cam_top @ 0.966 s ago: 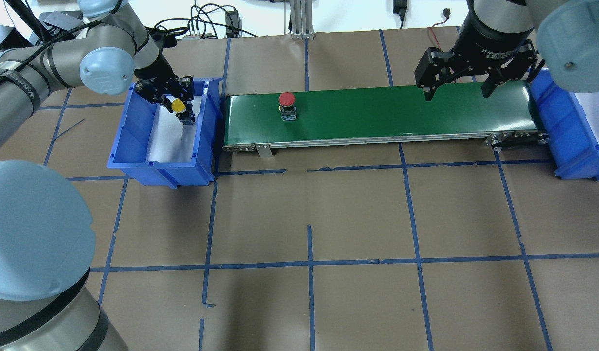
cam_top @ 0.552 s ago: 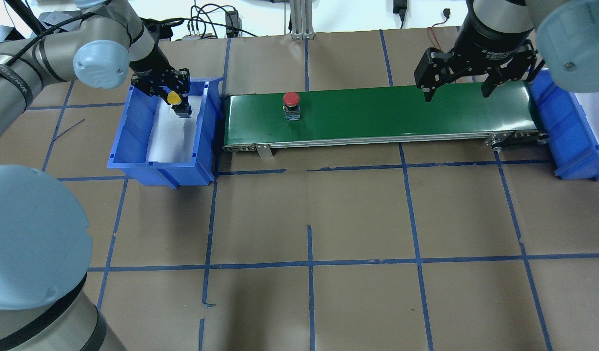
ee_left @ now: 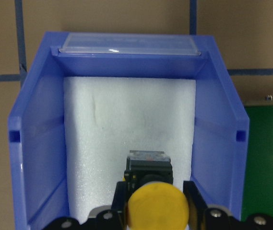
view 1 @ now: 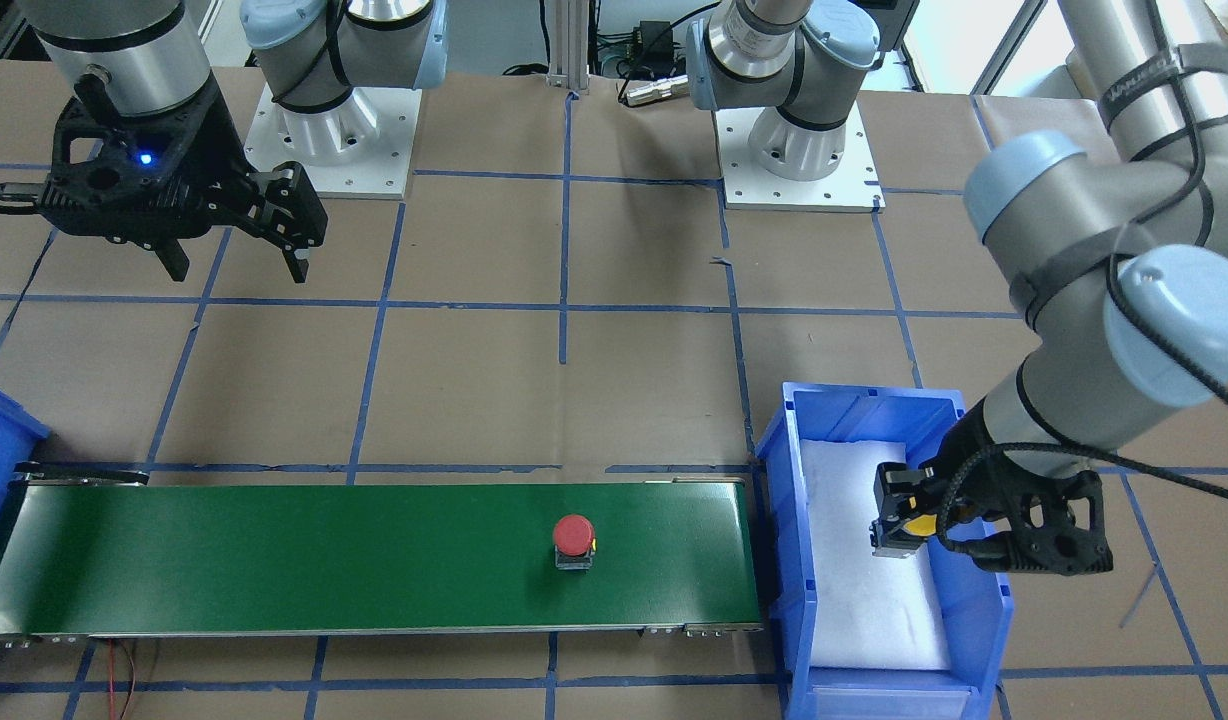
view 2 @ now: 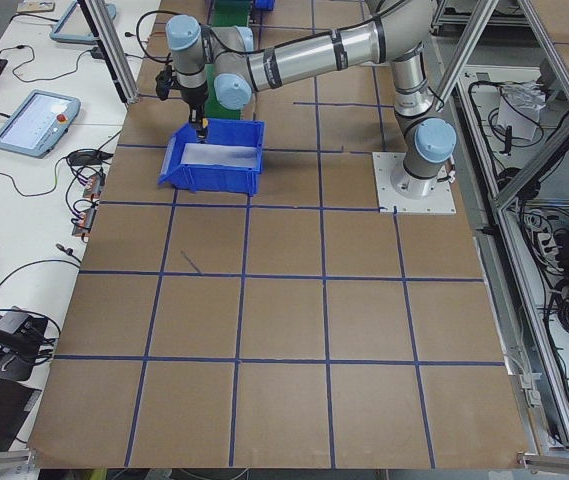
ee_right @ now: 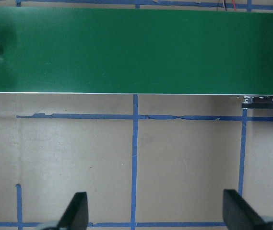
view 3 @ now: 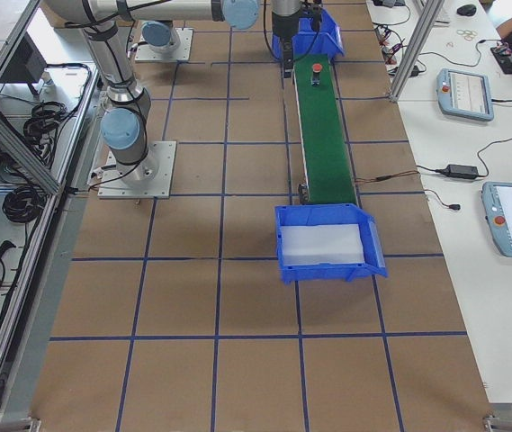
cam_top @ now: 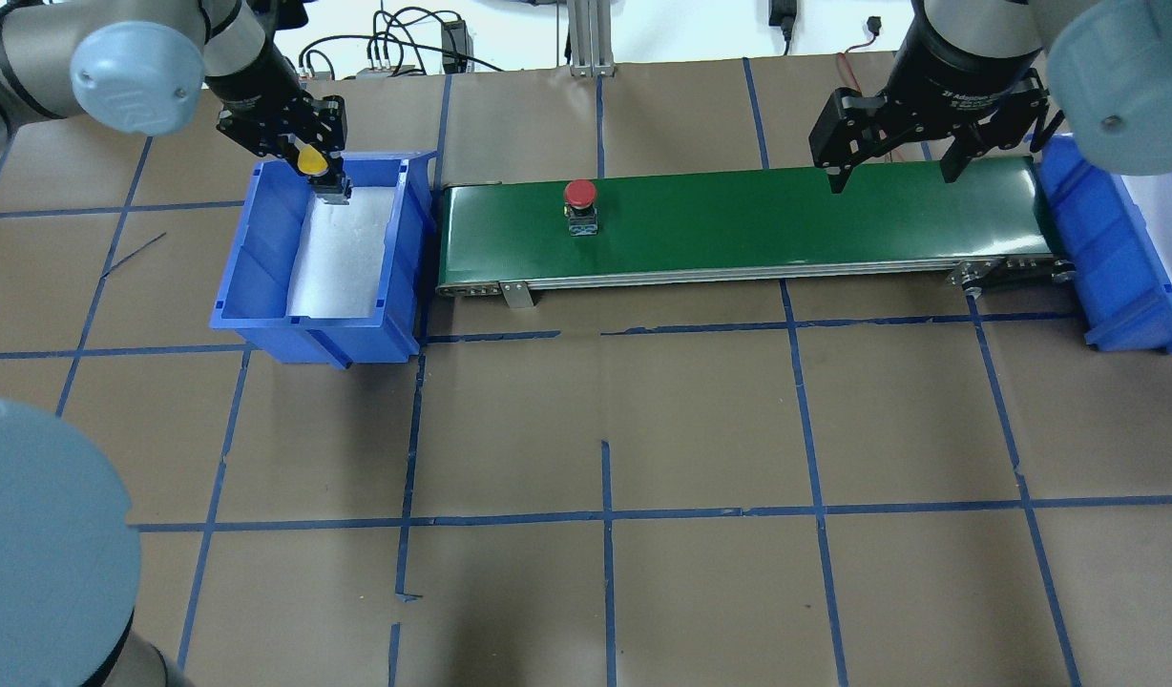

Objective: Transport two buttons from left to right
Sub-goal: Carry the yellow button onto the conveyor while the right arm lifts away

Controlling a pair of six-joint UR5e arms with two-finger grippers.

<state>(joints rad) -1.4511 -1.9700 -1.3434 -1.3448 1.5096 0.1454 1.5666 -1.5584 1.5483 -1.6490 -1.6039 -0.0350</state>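
Yellow button gripped over the left bin, red one on the belt.

The yellow button [ee_left: 155, 210] sits between the jaws of the left gripper [ee_left: 155, 194], which are closed on its base (cap facing the wrist camera); it seems to hang clear of the white foam [cam_top: 338, 258] in the blue bin [cam_top: 252, 286], though the angle is poor. The red button [cam_top: 580, 194] stands upright on the green belt [cam_top: 786, 219], well apart from the right gripper [cam_top: 893, 179], whose jaws are spread wide and empty.

Silver arms [view 1: 1124, 50] with pale-blue joint caps [view 1: 1189, 310] end in black tools [view 1: 239, 272].
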